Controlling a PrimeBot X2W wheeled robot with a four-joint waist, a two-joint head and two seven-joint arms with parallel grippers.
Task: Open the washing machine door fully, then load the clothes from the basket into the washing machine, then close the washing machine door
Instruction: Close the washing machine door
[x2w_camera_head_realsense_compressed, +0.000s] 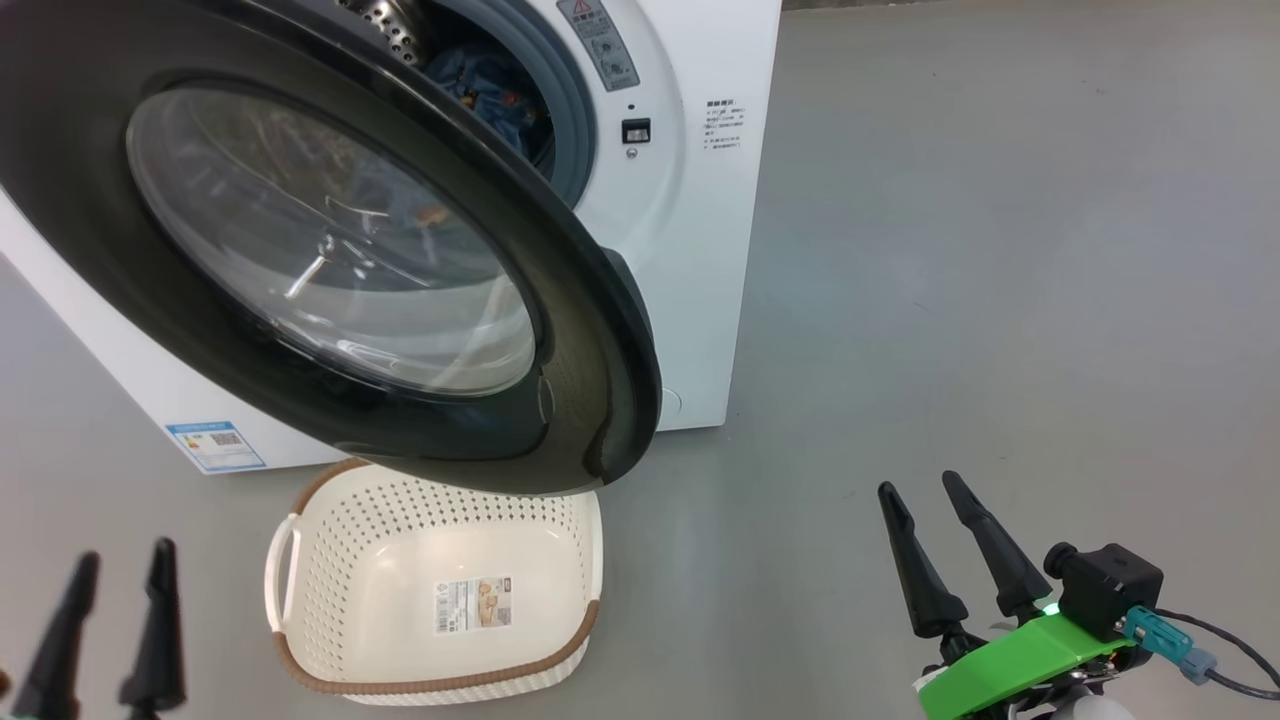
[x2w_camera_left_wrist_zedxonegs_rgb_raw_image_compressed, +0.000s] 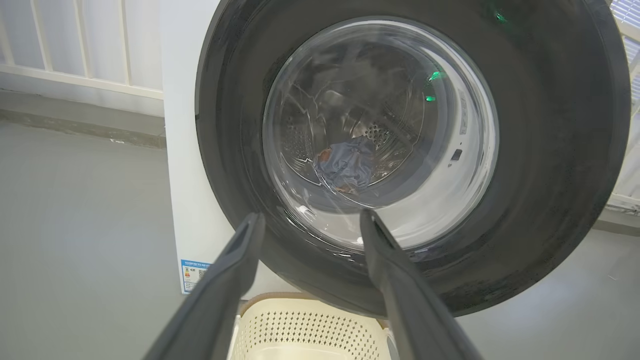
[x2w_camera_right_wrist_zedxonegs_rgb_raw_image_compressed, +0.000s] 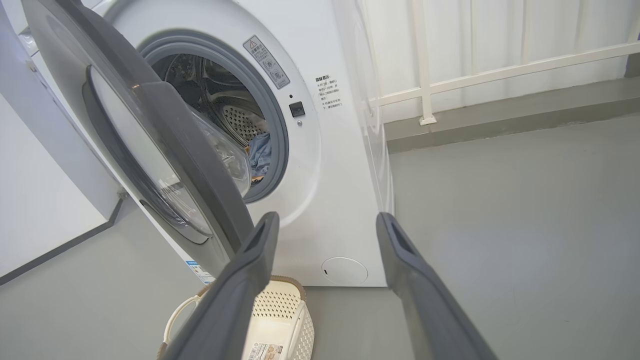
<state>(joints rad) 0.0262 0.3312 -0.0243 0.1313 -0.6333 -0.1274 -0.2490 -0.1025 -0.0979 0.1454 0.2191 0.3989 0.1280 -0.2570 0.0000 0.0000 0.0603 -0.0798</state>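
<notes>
Now: door (x2w_camera_head_realsense_compressed: 600, 350) ajar above basket (x2w_camera_head_realsense_compressed: 330, 600), screening clothes (x2w_camera_head_realsense_compressed: 495, 100) (blue, in drum (x2w_camera_head_realsense_compressed: 385, 25)); left gripper (x2w_camera_head_realsense_compressed: 126, 553), right gripper (x2w_camera_head_realsense_compressed: 919, 484) spread, holding nothing.

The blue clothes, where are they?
At the head view's top, the blue printed clothes lie inside the white front-loading washing machine's steel drum, behind its half-open round black door.

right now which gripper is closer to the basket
Left. The left gripper is just left of the basket, near its side; the right gripper stands farther off to its right.
</notes>
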